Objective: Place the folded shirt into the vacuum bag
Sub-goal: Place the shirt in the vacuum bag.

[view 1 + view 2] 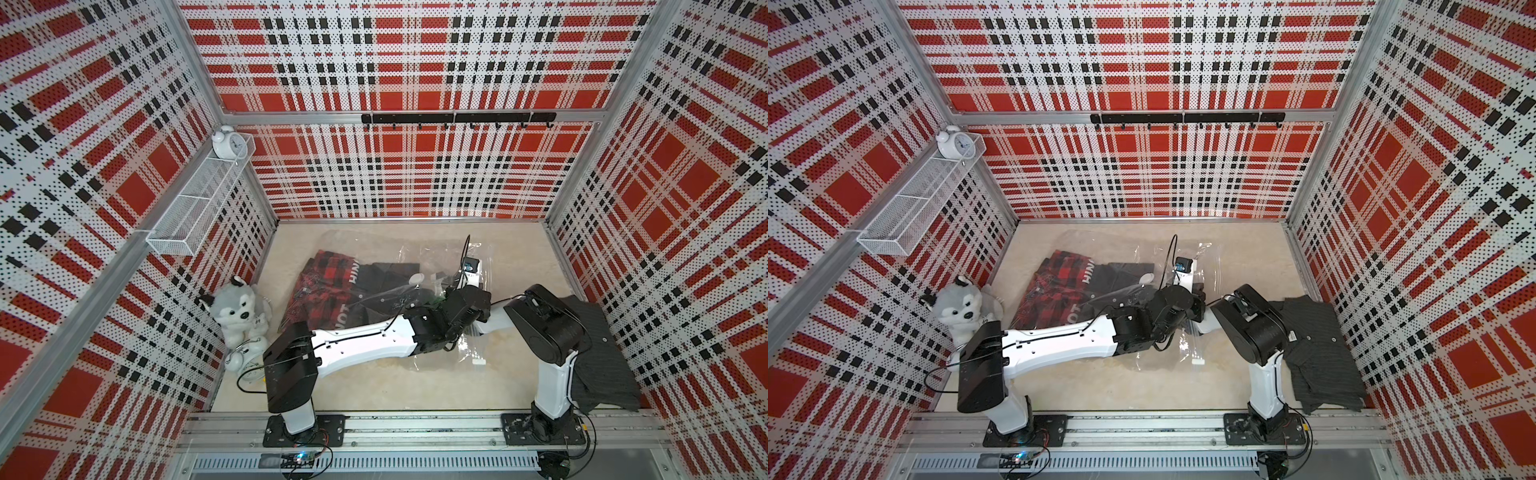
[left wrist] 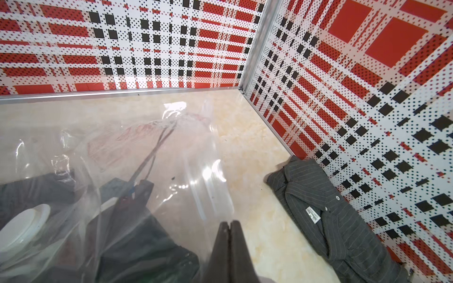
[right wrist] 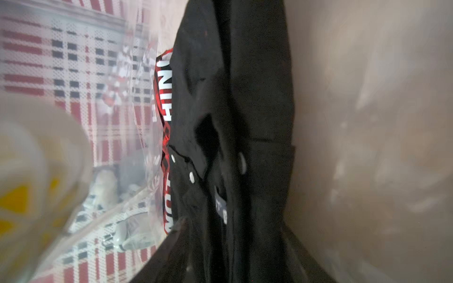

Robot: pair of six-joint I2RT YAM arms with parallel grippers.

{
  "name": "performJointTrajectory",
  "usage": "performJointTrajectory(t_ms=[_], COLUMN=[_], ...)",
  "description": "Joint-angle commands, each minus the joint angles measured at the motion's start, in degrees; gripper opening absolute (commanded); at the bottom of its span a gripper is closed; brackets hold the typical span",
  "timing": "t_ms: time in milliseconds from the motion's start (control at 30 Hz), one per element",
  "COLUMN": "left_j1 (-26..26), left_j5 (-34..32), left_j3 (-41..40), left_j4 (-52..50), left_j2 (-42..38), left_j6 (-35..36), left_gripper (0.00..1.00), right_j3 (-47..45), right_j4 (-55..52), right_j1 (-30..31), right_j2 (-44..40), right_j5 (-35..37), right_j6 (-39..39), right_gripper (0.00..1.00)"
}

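Here, plaid walls (image 1: pixel 395 174) enclose tabletop (image 1: pixel 374 390) bearing vacuum bag (image 1: pixel 428 257).

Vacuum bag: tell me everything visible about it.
The vacuum bag is clear, crinkly plastic lying mid-table, with a round white valve and a white zip slider. A red-black plaid garment and a black shirt lie inside. The left gripper, fingers shut, appears to pinch its film; the right arm reaches inside.

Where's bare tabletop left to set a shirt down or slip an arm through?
Free: the front strip of tabletop between the vacuum bag and the base rail; the back right corner, beyond the grey striped shirt. Crowded: the centre, and the left edge by the husky plush and alarm clock.
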Motion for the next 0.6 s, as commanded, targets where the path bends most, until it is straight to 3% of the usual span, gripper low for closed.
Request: performJointTrajectory(t_ms=[0,200,367,567], left_j1=[0.7,1.7,2.3,3.0], left_j5=[1.6,1.9,2.8,3.8], left_j3=[-1.2,-2.7,-4.2,-4.9], left_j4=[3.8,4.6,5.7,6.5], left_j2=[-1.3,-1.7,-1.4,0.1], left_j6=[-0.1,-0.1,-0.5,-0.8], left_gripper=[0.0,0.0,0.0,0.0], right_j3=[-2.6,-10.3,-13.2,-15.5], right_j4=[-6.4,-9.3,-18.6,-20.4], right_j1=[-0.6,-3.8,-6.7,-11.8], right_j2=[-5.3,-12.8,-21.1,-22.6], right_j5=[2.2,2.6,4.9,4.9], right_j6=[-5.6,-8.5,-13.0,-15.2], right_gripper=[0.63,0.69,0.76,0.75])
